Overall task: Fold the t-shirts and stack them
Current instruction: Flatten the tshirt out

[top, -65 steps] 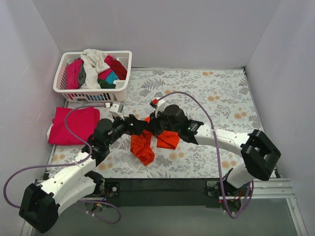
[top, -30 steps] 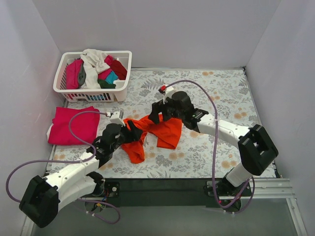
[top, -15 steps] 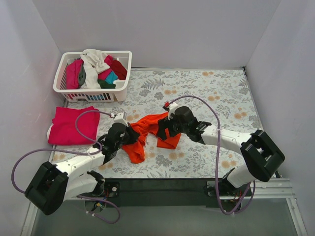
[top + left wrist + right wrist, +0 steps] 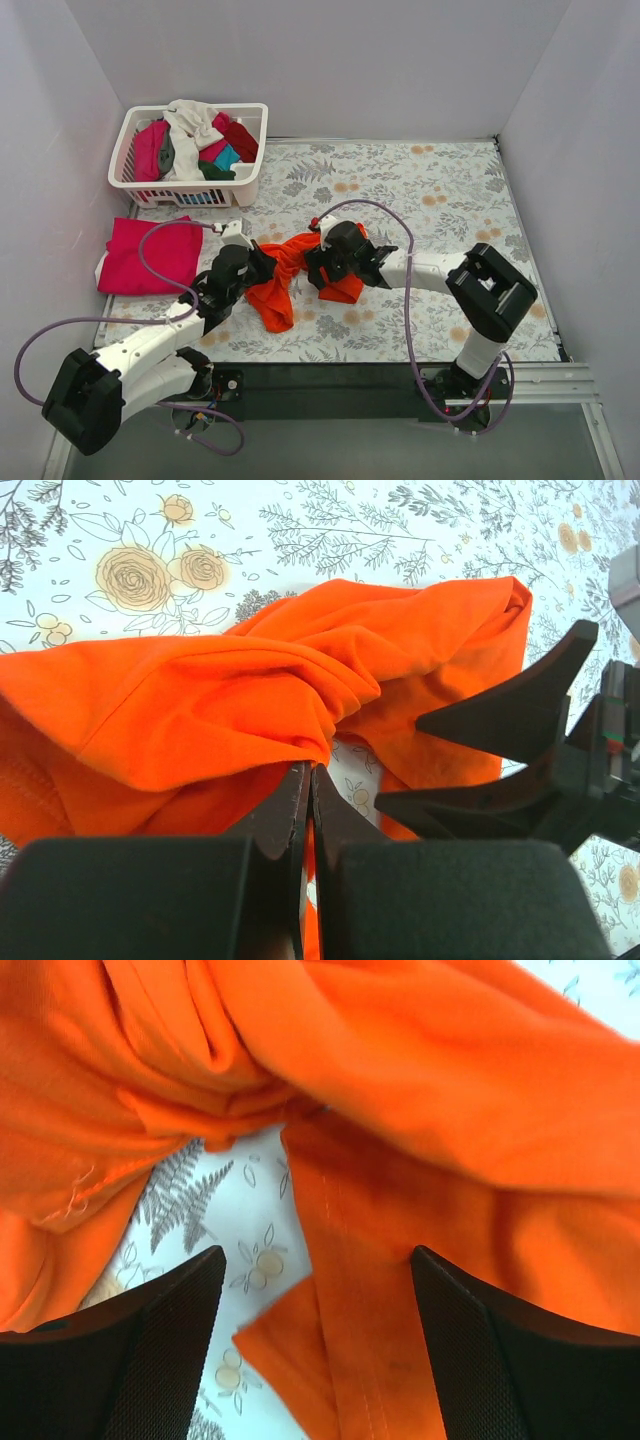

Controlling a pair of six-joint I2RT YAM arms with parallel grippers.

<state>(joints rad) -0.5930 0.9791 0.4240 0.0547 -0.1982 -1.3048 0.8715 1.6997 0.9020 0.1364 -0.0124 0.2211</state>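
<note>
A crumpled orange t-shirt (image 4: 278,296) lies on the floral table near its front middle. My left gripper (image 4: 264,266) sits at the shirt's left side. In the left wrist view the left gripper (image 4: 308,771) is shut, with a fold of the orange t-shirt (image 4: 200,695) pinched between its jaws. My right gripper (image 4: 317,268) is low over the shirt's right part. It stands open in the right wrist view (image 4: 315,1295), and the orange t-shirt's (image 4: 450,1090) hem lies between its fingers. The right gripper's black fingers (image 4: 510,715) show close by in the left wrist view.
A folded magenta-pink t-shirt (image 4: 150,256) lies at the table's left edge. Behind it stands a white slatted basket (image 4: 186,190) heaped with white, dark red, pink and teal t-shirts (image 4: 198,135). Grey walls close in the table on three sides.
The left gripper has shut on the orange t-shirt. The right gripper has moved down onto the shirt, close to the left one, and the cloth has bunched between them.
</note>
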